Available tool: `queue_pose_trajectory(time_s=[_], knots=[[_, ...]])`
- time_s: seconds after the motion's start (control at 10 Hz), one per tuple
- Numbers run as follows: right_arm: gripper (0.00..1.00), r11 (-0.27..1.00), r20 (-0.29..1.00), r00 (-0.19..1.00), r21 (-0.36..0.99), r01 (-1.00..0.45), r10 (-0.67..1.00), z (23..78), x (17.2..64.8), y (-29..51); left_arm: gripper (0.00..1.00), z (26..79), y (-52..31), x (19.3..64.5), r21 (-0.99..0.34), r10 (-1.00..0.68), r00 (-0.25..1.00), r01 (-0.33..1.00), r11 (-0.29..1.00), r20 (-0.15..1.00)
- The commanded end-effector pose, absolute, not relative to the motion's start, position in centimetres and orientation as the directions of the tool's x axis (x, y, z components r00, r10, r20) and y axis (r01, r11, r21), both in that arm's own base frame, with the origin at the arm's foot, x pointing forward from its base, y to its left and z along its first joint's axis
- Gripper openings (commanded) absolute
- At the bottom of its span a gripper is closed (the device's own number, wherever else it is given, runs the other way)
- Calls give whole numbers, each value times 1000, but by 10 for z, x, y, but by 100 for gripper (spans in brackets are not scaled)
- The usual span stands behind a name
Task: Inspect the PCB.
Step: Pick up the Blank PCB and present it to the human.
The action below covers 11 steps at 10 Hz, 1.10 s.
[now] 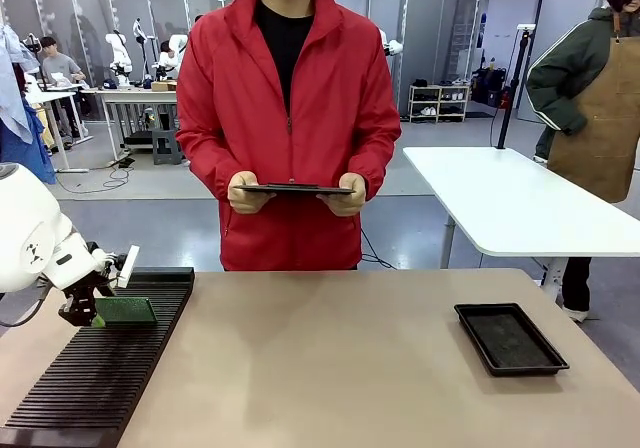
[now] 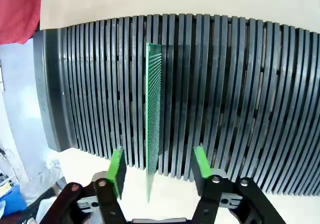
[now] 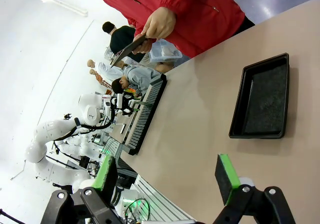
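Now we find the PCB point(image 2: 153, 119) standing on edge in a slot of the black rack point(image 2: 240, 94), midway between our left gripper's point(image 2: 159, 160) green pads point(image 2: 116, 166), a gap either side, nothing gripped. Our right gripper point(image 3: 166, 171) hangs wide open, empty, black tray point(image 3: 262, 101) beyond its fingertips.

My pincer point(image 3: 165, 160) is wide open. Its two green pads point(image 3: 227, 176) stand far apart. Past them I see the brown desk point(image 3: 200, 114). A black tray point(image 3: 262, 99) lies flat on the desk, near my pincer. Farther off, a long black rack point(image 3: 146, 113) lies along the edge of the desk. A person point(image 3: 200, 9) in a red coat stands at the far side of the desk and holds a dark tablet point(image 3: 127, 49) in a hand point(image 3: 159, 23).
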State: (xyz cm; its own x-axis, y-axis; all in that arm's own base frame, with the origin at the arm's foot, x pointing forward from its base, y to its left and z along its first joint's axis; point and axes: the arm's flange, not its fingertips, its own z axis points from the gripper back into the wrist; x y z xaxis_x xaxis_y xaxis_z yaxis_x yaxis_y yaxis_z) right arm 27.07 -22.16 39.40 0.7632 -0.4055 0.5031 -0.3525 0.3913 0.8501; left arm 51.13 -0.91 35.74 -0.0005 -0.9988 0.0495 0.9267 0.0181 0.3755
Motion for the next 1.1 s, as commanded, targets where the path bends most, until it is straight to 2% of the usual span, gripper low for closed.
queue_pose_trajectory(time_s=[0.0, 0.1, 0.2, 0.3, 1.0], knots=[[100, 385, 509, 759, 848, -363, -406, 395, 270, -222, 0, 358, -8, 516, 367, -1000, -6, 930, 5, 31], [100, 385, 509, 759, 848, -363, -406, 395, 270, -222, 0, 357, -8, 517, 371, -1000, -9, 929, -1, 20], [100, 385, 509, 759, 848, -363, -406, 395, 270, -222, 5, 356, -7, 517, 368, -1000, -7, 930, -1, 16], [100, 385, 509, 759, 848, -363, -406, 395, 270, -222, 0, 356, -8, 517, 363, -1000, -7, 932, -1, 17], [100, 385, 509, 759, 848, -363, -406, 395, 270, -222, 0, 361, -9, 518, 342, -1000, 0, 940, 4, 12]])
